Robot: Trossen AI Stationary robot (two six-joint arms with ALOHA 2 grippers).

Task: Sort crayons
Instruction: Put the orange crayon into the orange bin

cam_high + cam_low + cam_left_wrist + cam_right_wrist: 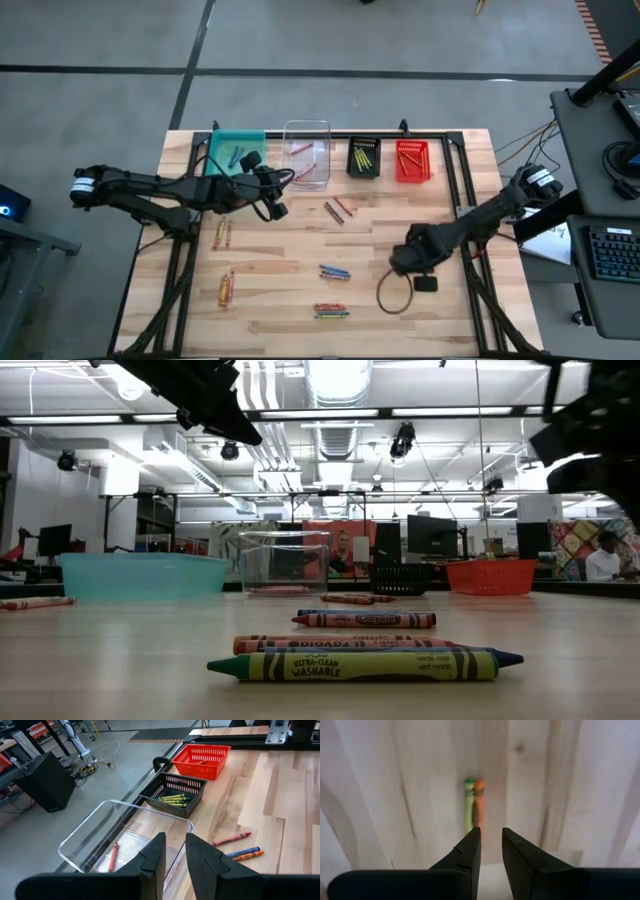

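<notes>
The crayons [334,271] lay scattered in small clusters across the wooden worktop [280,300]: yellow and orange ones at the left of the high view [222,235], a reddish and a dark one near the centre [337,210], a blue-and-red pair lower down and a mixed bundle [331,311] near the bottom edge. Others were already in the bins along the upper edge: the teal bin [236,152], the clear bin [307,152], the black bin [364,158] and the red bin [412,161]. The left pincer [275,190] hung just below the clear bin, its fingers a narrow slit apart with nothing visible between them. The right pincer [490,851] sat at the lower right of the high view, its fingers likewise slightly apart and empty, nosed toward a green crayon [468,805] and an orange crayon [479,805] lying side by side, touching. These sticks looked light, stiff and paper-wrapped, so probably easy to lift but prone to roll or snap under a hard squeeze. The sensible hold would be across the middle of the barrel, fingers straddling one stick only, which seemed awkward where two touched.
</notes>
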